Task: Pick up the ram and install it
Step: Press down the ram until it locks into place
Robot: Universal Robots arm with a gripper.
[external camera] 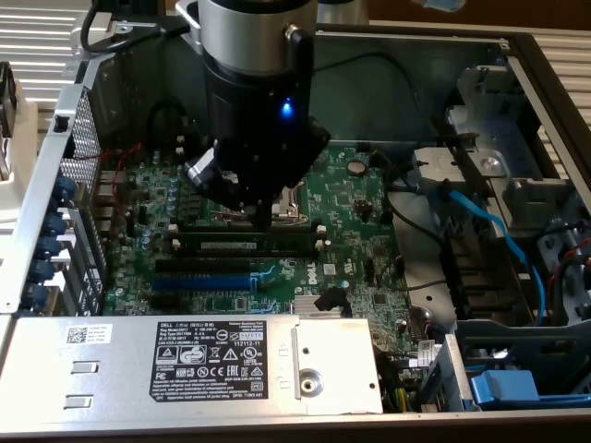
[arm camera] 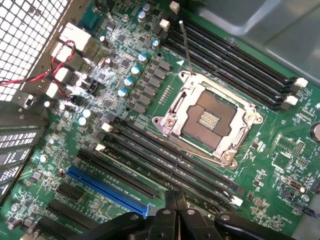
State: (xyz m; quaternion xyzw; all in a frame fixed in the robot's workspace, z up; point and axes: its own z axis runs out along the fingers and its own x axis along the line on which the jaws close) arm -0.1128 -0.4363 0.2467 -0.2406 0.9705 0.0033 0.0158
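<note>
The hand's fingertips are seen in the exterior view as a dark tip below the black wrist housing [external camera: 263,138], which covers most of the processor socket [external camera: 294,205]. In the wrist view the hand [arm camera: 176,212] is cut off by the picture's edge; its two dark fingers [arm camera: 170,200] are seen pressed together, fully closed, with nothing visibly held between them.

The ram [external camera: 254,246] is seen in the exterior view as a long dark-green stick with a pale label strip, lying along the black memory slots [external camera: 249,236] on the near side of the socket, directly below the hand. Whether it is fully seated or merely resting in the slot cannot be told. In the wrist view it cannot be picked out with certainty among the slots [arm camera: 170,165] by the fingers.

The arm is held nearly vertical above the green motherboard [external camera: 351,212], coming down from the top of the exterior view, with a blue light glowing on the wrist housing. The closed fingers are pointed down at the slots between the socket and the blue expansion slot [external camera: 199,281].

The near part of the motherboard is covered by the grey power supply [external camera: 194,365]. A blue cable [external camera: 489,231] is seen towards the exterior view's right, partly hidden by the drive cage [external camera: 517,194].
</note>
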